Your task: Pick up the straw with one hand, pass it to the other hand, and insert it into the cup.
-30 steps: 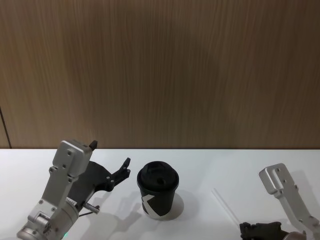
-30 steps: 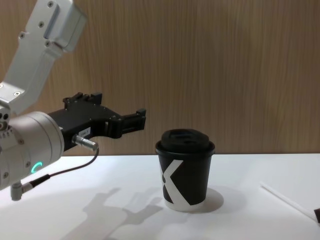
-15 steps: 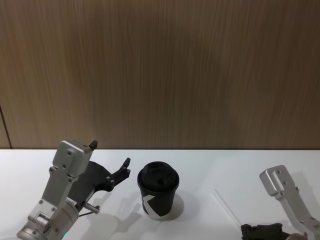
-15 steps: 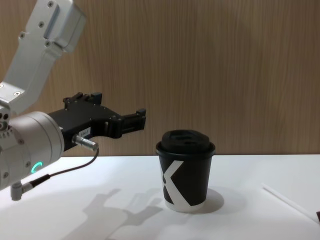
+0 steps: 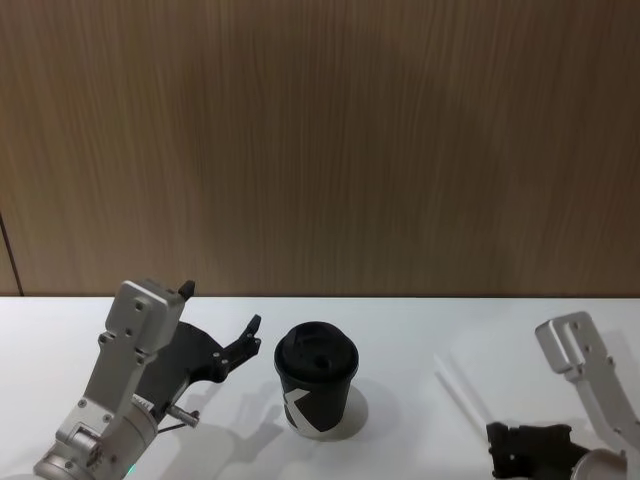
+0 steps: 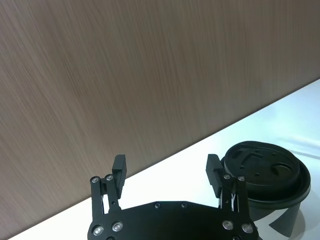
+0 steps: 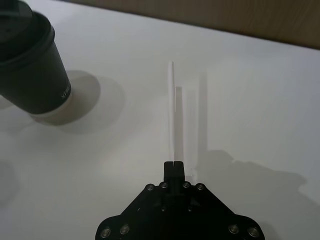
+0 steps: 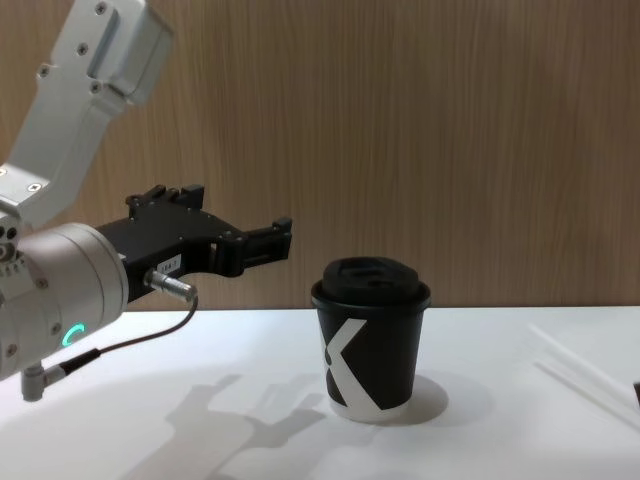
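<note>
The white straw [image 7: 172, 110] is pinched at its near end by my right gripper [image 7: 173, 164], which is shut on it. The straw hangs a little above the table with its shadows beside it. In the head view the straw [image 5: 462, 390] slants away from the right gripper [image 5: 494, 433] at the lower right; in the chest view the straw [image 8: 575, 355] shows at the right edge. The black lidded cup [image 5: 316, 380] [image 8: 372, 350] stands upright at the table's middle. My left gripper [image 5: 222, 306] [image 6: 166, 165] hovers open and holds nothing, just left of the cup [image 6: 265, 175].
A white table [image 5: 400, 330] runs back to a brown wood-panel wall [image 5: 320, 150]. There is bare table between the cup [image 7: 30, 70] and the straw. The left arm's silver wrist with its green ring [image 8: 70, 335] fills the near left.
My right gripper has risen and shifted a little right with the straw, whose far end has lifted off the table. The left arm and cup have not moved.
</note>
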`<act>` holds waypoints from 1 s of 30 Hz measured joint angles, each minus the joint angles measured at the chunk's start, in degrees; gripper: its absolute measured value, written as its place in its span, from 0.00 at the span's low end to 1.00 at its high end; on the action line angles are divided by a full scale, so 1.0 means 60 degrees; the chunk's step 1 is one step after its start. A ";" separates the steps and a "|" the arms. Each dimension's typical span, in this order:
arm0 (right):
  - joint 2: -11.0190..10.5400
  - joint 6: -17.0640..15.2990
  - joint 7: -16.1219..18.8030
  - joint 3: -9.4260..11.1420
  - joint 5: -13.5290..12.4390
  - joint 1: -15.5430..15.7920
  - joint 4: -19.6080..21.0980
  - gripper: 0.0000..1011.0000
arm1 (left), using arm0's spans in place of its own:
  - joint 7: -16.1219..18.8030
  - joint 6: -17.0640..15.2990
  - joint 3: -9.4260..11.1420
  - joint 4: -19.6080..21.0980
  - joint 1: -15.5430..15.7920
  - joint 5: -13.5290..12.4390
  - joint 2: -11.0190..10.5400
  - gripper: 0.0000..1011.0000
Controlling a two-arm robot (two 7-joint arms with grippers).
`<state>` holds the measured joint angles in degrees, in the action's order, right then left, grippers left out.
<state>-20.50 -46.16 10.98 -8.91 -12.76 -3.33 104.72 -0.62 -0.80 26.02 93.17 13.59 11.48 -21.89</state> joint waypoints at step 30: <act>0.0702 0.2934 0.1880 0.1020 -0.1933 -0.0059 0.0575 0.00 | -0.1292 0.0086 -0.0230 0.0450 0.0353 0.0704 -0.0263 0.99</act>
<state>-16.28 -28.56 22.27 -2.79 -24.36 -3.69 108.17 -8.37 -0.28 24.65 95.87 15.70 15.71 -23.47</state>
